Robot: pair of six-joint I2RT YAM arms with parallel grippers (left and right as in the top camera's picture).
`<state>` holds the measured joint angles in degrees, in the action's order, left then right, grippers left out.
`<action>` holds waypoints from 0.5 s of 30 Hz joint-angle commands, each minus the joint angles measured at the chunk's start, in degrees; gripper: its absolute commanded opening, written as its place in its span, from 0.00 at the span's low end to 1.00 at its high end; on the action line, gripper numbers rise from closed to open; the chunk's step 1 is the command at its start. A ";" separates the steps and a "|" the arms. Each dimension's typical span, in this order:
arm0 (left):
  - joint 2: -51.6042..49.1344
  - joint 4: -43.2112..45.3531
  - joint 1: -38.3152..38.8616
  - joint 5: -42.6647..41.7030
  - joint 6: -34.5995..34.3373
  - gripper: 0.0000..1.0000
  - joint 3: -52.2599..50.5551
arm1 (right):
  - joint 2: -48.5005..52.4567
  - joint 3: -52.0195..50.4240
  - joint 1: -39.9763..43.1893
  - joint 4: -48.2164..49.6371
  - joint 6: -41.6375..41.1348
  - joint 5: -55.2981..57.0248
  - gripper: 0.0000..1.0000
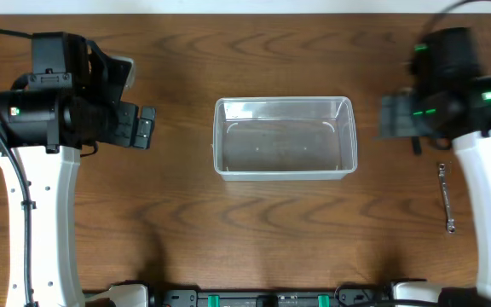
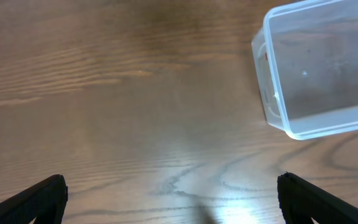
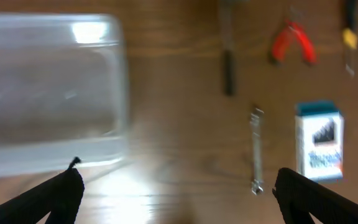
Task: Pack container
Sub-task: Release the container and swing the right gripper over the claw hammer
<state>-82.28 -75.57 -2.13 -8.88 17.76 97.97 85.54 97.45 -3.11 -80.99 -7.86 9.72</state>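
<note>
Brown wood-grain table (image 1: pixel 177 222) carries everything. The clear container (image 1: pixel 285 175) sits at its middle, between the two arms. It is open side up and looks empty, so either arm could drop things in.

The left gripper (image 2: pixel 173 205) hangs to the container's left, jaws spread wide with nothing between them, seemingly parked out of the way. The right gripper (image 3: pixel 179 199) is to the container's right, jaws likewise fully apart and empty, above the side where the tools lie. It is probably moving in for a pick.

On that side are a blue-and-white box (image 3: pixel 319 142), red pliers (image 3: pixel 293 42), a dark-handled tool (image 3: pixel 228 62), a yellow-and-black tool (image 3: pixel 349 37) and a thin wrench (image 3: pixel 256 149). All lie apart from the container, unpacked.

From overhead only the wrench and part of the dark-handled tool show; the rest is hidden by the right arm or lies out of frame. The right wrist view is blurred, so the box's print and the tool types are unclear. The frame edge cuts off the dark-handled and yellow-and-black tools.
</note>
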 commanded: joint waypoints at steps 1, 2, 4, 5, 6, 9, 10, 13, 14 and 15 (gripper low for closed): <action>0.31 0.11 0.22 1.05 -0.90 0.98 0.35 | -0.90 1.57 6.58 -0.07 2.89 -4.00 0.99; 0.31 0.13 0.22 1.05 -0.90 0.98 0.35 | -0.90 1.92 8.02 0.11 2.80 -3.98 0.99; 0.31 0.24 0.22 1.05 -0.90 0.98 0.35 | -0.92 2.49 9.97 1.25 2.91 -3.96 0.99; 0.31 0.26 0.22 1.05 -0.90 0.98 0.35 | -0.92 2.97 10.62 1.97 4.15 -4.11 0.99; 0.31 0.48 0.22 1.05 -0.90 0.98 0.35 | -0.92 3.26 10.93 2.95 5.77 -4.17 0.99; 0.31 1.38 0.24 1.03 -0.90 0.98 0.35 | -0.48 3.34 10.97 8.39 12.87 -4.15 0.99; 0.31 1.53 0.24 1.03 -0.90 0.98 0.35 | 0.04 3.37 10.97 10.40 15.39 -4.15 0.99; 0.31 1.53 0.22 1.03 -0.90 0.98 0.35 | 2.43 3.37 11.06 15.39 19.30 -2.69 0.99; 0.31 1.55 0.22 1.03 -0.90 0.98 0.35 | 3.32 3.39 11.26 16.55 19.30 -2.38 0.99; 0.31 1.55 0.22 1.03 -0.90 0.98 0.35 | 4.48 3.37 11.58 17.64 19.30 -2.43 0.99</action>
<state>-82.28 -74.08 -2.13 -8.56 17.76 97.97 86.96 99.92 7.73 -64.79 6.61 6.46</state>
